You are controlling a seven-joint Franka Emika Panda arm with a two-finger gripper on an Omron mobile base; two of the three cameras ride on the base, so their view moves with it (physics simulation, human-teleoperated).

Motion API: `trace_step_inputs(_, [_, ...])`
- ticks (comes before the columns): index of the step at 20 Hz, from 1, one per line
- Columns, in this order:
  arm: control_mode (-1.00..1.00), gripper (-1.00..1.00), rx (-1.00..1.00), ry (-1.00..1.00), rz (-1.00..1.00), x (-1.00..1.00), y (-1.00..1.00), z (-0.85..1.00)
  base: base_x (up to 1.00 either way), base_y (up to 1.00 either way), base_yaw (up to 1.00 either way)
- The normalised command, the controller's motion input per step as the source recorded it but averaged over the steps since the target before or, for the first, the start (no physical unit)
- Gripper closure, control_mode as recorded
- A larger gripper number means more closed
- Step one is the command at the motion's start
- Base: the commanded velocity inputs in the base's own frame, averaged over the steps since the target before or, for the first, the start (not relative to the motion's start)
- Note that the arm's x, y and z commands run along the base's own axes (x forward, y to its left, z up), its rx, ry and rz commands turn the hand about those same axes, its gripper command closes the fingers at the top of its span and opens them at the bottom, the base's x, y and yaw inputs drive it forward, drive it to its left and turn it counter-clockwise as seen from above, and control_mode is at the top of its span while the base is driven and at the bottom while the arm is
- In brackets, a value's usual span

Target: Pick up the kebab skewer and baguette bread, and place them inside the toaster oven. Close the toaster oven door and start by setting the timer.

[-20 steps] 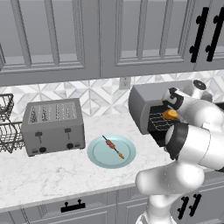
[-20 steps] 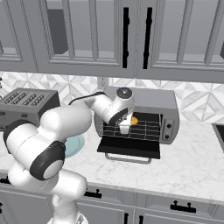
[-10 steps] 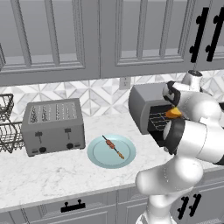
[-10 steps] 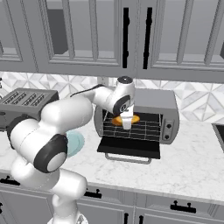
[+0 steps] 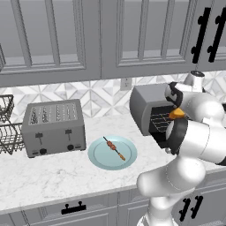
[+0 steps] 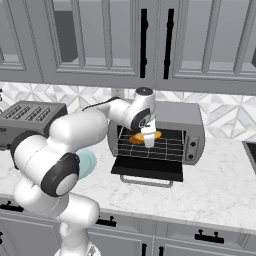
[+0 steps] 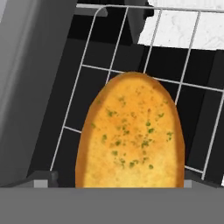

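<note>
On the wire rack inside the toaster oven [image 6: 162, 129] lies the baguette bread [image 6: 145, 136], released, directly under the gripper [image 6: 148, 139], whose jaws stand apart. At ten o'clock across the counter, the kebab skewer [image 5: 114, 148] waits on its plate [image 5: 98, 157]: probably light, stiff and thin, best pinched mid-stick.

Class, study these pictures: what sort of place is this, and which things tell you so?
A rendered home kitchen: grey panelled wall cabinets, a white marble counter, a grey four-slot toaster and a grey metal toaster oven.
</note>
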Motion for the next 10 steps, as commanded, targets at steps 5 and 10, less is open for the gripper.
trace_step_inputs(5, [-1.0,-1.0,-0.03,-0.06,0.09,-0.01,0.07,-0.88,0.0,0.0,0.0])
trace_step_inputs(10, [-1.0,-1.0,-0.03,-0.09,0.04,-0.32,0.06,-0.82,0.0,0.0,0.0])
